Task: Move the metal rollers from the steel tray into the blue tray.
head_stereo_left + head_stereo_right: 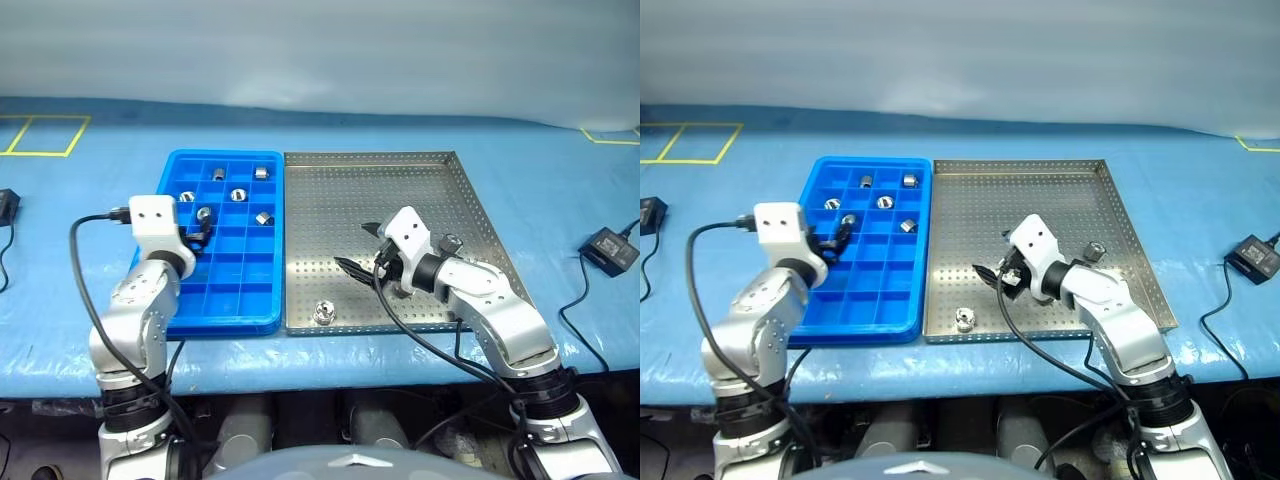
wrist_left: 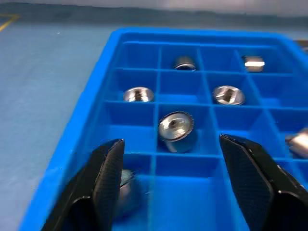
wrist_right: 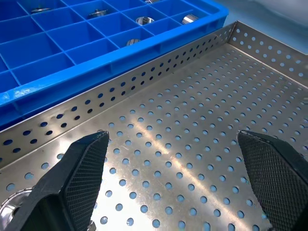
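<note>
The blue tray [image 1: 222,310] lies left of the steel tray [image 1: 380,190], their long sides touching. Several metal rollers [image 1: 238,194] sit in the blue tray's far compartments. Three more rest on the steel tray, one by its near rim [image 1: 323,313], one near its right side [image 1: 449,241] and one beneath my right gripper. My left gripper [image 1: 200,232] hovers open over the blue tray's left columns with nothing between its fingers. A roller [image 2: 126,190] lies in the compartment by one of its fingers [image 2: 106,178]. My right gripper [image 1: 357,247] stands open and empty over the middle of the steel tray.
Both trays sit on a blue-covered table [image 1: 560,190]. A black box with a cable [image 1: 610,247] lies at the right, another [image 1: 8,205] at the far left. Yellow tape outlines [image 1: 45,135] mark the back left corner.
</note>
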`<state>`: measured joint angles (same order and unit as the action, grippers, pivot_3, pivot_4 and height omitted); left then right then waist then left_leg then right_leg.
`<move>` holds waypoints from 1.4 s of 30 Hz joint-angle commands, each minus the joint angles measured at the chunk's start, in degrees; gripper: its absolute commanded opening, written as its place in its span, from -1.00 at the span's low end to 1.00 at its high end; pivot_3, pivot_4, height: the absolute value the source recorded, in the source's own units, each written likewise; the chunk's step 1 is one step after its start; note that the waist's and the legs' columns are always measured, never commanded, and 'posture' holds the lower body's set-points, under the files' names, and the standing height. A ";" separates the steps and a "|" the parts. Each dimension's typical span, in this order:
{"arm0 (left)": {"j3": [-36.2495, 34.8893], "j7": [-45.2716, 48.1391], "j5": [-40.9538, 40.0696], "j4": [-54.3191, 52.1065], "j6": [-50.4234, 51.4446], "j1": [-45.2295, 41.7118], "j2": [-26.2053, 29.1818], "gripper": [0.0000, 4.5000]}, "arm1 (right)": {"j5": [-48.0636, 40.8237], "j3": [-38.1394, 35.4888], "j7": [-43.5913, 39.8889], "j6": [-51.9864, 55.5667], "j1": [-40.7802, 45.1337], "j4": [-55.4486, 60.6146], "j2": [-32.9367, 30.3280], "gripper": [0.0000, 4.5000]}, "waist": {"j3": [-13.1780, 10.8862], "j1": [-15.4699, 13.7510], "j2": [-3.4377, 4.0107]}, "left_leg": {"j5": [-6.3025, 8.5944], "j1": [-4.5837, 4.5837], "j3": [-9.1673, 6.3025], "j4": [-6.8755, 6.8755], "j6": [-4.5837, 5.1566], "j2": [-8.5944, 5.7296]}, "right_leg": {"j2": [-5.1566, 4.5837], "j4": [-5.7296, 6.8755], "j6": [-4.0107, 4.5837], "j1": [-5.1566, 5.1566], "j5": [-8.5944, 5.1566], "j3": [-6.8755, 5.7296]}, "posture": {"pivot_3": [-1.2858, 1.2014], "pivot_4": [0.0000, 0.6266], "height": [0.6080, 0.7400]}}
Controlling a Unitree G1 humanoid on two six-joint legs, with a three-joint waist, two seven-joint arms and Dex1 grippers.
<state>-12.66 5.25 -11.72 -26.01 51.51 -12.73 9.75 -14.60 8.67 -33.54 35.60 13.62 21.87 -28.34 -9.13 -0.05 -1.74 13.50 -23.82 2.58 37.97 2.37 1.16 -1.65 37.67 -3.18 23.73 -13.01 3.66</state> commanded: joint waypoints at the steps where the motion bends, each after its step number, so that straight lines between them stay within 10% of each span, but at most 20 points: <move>1: 1.62 2.84 -1.46 -1.30 -3.40 -0.94 1.23 0.52 | -0.06 -2.21 0.66 0.02 -0.84 3.40 -0.96 1.00 | 0.00 0.60 0.00 | 0.00 0.00 0.00 -0.01 0.00 0.01 | 0.02 0.00 0.00 0.01 0.00 0.00 | 0.03 -0.52 1.00; 8: 18.78 27.64 -11.25 -7.64 -4.61 2.25 12.91 0.52 | 0.22 -1.50 -1.15 2.24 -3.82 6.76 -5.56 1.00 | 0.00 1.34 0.02 | 0.01 0.00 0.06 -0.04 0.01 0.00 | 0.00 -0.02 0.05 0.02 -0.04 0.03 | 0.01 -0.52 1.00; 19: 34.83 39.79 -6.54 -2.21 -5.48 -4.17 26.37 0.52 | 1.53 -2.33 -0.02 2.53 -5.41 7.35 -7.32 1.00 | 0.00 2.15 0.04 | -0.01 0.05 0.11 0.00 0.00 0.05 | 0.11 0.03 0.07 0.05 -0.06 0.11 | -0.01 -0.52 1.00; 42: 43.94 46.19 3.22 8.02 -9.88 -10.29 26.64 0.52 | 1.98 -3.00 3.39 1.93 -7.63 8.63 -5.63 1.00 | 0.12 2.69 0.24 | 0.00 0.10 0.12 0.01 0.02 0.04 | 0.12 0.03 -0.16 -0.02 -0.19 0.13 | -0.05 -0.52 1.00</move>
<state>28.43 50.43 -9.44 -19.57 41.42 -23.80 36.27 -13.02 6.70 -30.52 38.13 5.76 28.23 -34.01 -9.01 2.64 -1.49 13.49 -23.70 2.70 37.98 2.39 1.20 -1.53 37.71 -3.35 23.69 -13.21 3.80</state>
